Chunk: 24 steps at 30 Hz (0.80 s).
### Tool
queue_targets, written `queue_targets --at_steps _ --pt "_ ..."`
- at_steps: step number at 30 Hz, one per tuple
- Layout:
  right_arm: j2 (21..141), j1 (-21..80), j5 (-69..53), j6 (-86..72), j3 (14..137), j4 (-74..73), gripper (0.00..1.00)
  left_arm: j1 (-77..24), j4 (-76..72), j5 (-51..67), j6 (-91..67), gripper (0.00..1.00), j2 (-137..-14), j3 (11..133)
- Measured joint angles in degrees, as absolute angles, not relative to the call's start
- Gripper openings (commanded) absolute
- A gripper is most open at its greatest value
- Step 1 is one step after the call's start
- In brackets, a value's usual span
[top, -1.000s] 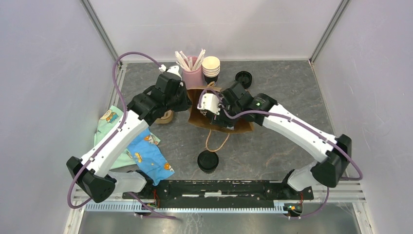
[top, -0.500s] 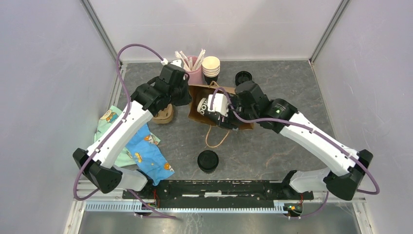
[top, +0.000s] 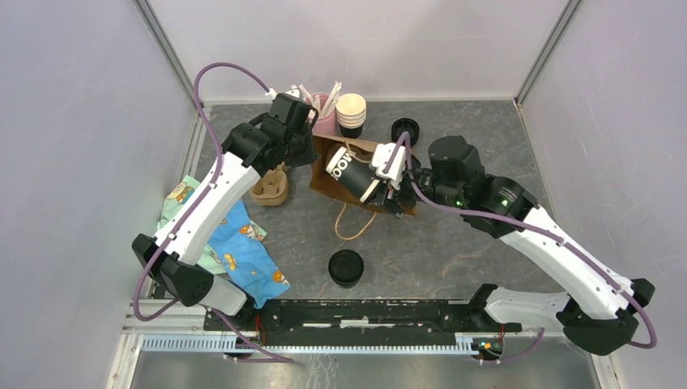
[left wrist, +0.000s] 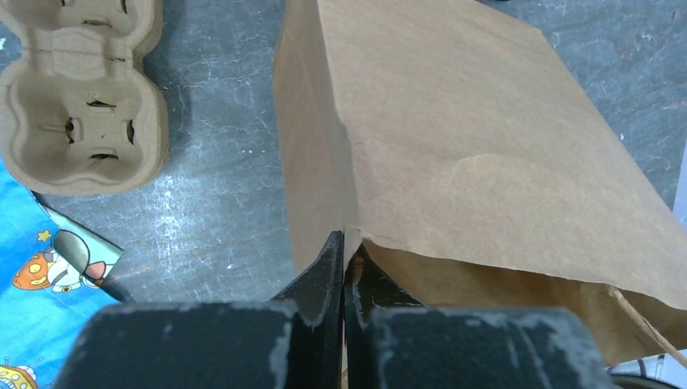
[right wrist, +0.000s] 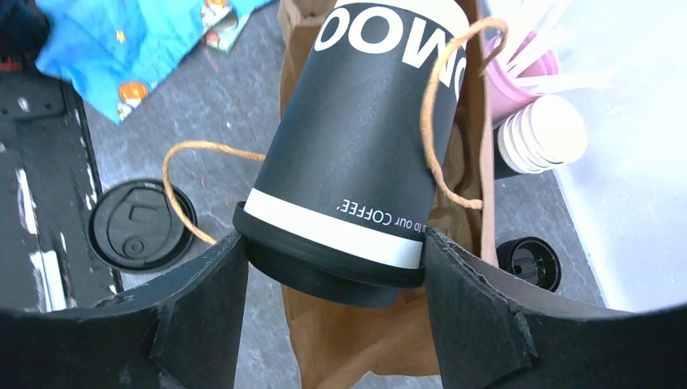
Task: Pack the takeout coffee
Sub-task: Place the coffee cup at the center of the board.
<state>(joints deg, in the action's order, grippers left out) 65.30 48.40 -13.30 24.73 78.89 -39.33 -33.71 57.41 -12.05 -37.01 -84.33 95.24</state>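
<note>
Table [top: 470, 146], upper middle of the top view: brown bag [top: 328, 188] stands upright. Left gripper [left wrist: 343, 243] has its fingers pressed together on the paper edge at the bag's opening. Takeout coffee [right wrist: 364, 138] hangs just over the bag, tipped over, base pointing away from the right gripper [right wrist: 334, 271], whose fingers are clamped across the lidded end. Can't tell if the base is past the mouth. Twine handle [right wrist: 428, 121] loops over the cup wall, a likely snag. Best approach: left holds the lip up, right feeds the cup base-first clear of the twine and releases only once it is bedded.
</note>
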Motion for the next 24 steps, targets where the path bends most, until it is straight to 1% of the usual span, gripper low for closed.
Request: queue_targets --at_steps 6,11,15,16,18,21,22,24 --pt "61.34 48.40 -10.81 14.59 80.99 -35.59 0.00 -33.12 60.31 -13.26 -38.15 0.02 -86.32 98.52" --pt "63.64 48.49 -1.96 7.64 90.65 -34.70 0.00 -32.29 62.50 -13.08 -38.68 0.02 -88.03 99.61" --pt "69.97 45.34 7.31 4.08 102.91 -39.09 0.00 -31.20 64.58 -11.62 -39.27 0.02 -88.84 101.54" --pt "72.55 42.81 8.80 2.94 107.11 -41.06 0.00 -30.83 65.21 -11.20 -39.59 0.02 -89.01 102.32" --pt "75.94 37.23 9.45 1.17 111.22 -42.83 0.00 -30.17 66.30 -10.20 -39.62 0.02 -89.21 103.59" --pt "78.81 25.65 6.28 -1.83 111.26 -47.18 0.00 -29.30 67.44 -9.32 -39.64 0.02 -89.21 103.74" --pt "79.29 23.33 5.08 -2.42 110.87 -48.31 0.00 -29.15 67.70 -8.93 -39.62 0.02 -89.21 103.74" --pt "80.84 15.62 -0.54 -3.64 109.62 -52.14 0.00 -28.64 68.07 -8.32 -39.62 0.02 -89.21 103.68"
